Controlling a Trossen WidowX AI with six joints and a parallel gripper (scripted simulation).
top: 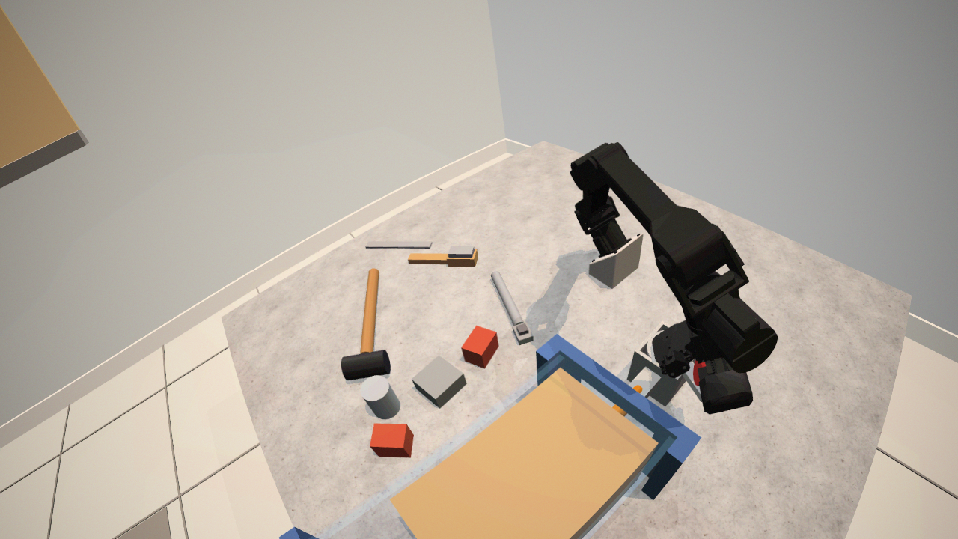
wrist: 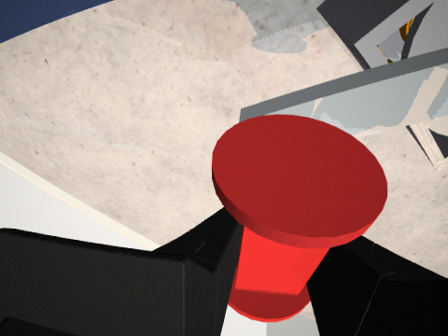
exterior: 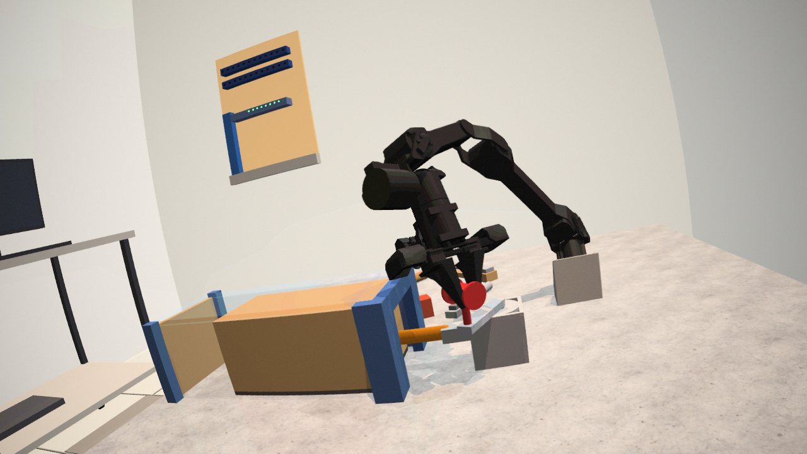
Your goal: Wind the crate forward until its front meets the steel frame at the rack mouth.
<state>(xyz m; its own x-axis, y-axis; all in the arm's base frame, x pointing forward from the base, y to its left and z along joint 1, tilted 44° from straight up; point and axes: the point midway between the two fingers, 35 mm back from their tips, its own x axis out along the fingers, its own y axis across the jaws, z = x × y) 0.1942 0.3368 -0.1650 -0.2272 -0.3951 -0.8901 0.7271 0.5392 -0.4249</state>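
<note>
My gripper [exterior: 464,289] [wrist: 269,216] is shut on the red knob [exterior: 473,296] [wrist: 299,177] of the winch handle. The handle's flat grey arm [exterior: 486,317] [wrist: 303,97] lies over the top of the grey winch [exterior: 500,343] [top: 663,390]; its key and the hole are hidden. An orange strap [exterior: 420,335] [top: 638,388] runs from the winch to the cardboard-coloured crate [exterior: 293,352] [top: 522,462]. The crate sits flat close behind the blue steel frame [exterior: 381,350] [top: 616,387]. A narrow strip shows between its top front edge and the frame in the top view.
A mallet [top: 370,308], a brush-like tool [top: 441,257], a grey rod tool [top: 507,298], a flat bar [top: 398,245], two red blocks [top: 480,346] [top: 391,439], a grey block [top: 438,379] and a grey cylinder [top: 380,397] lie beside the cubby.
</note>
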